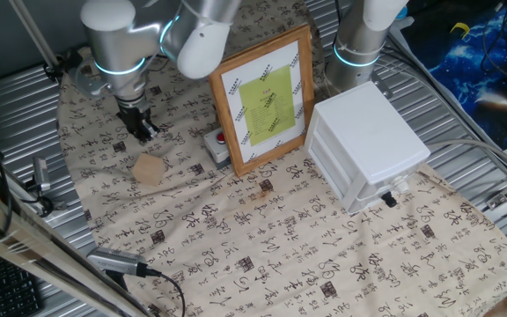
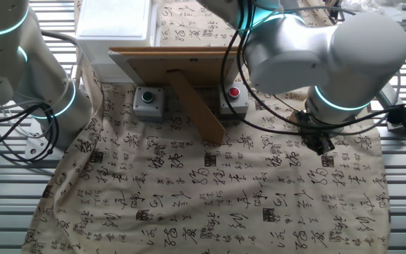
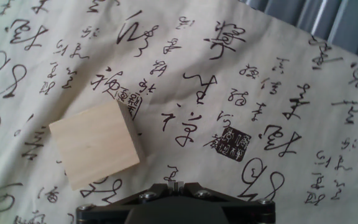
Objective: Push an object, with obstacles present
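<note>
The gripper (image 1: 142, 123) hangs at upper left, fingers pinched together on nothing, above the cloth (image 1: 262, 238). The small wooden block (image 1: 149, 170) sits just below it, apart from it. To the right stand a grey box with red button (image 1: 217, 144), a wood-framed picture (image 1: 265, 99) and a smooth white drawer unit (image 1: 367, 143). Open printed cloth stretches below the block.

Picture frame (image 1: 265, 99) as landmark, drawer unit (image 1: 368, 145) just right of it, button box (image 1: 218, 144) at its left foot, wooden block (image 1: 149, 170) farther left, gripper (image 1: 145, 130) behind the block.
</note>
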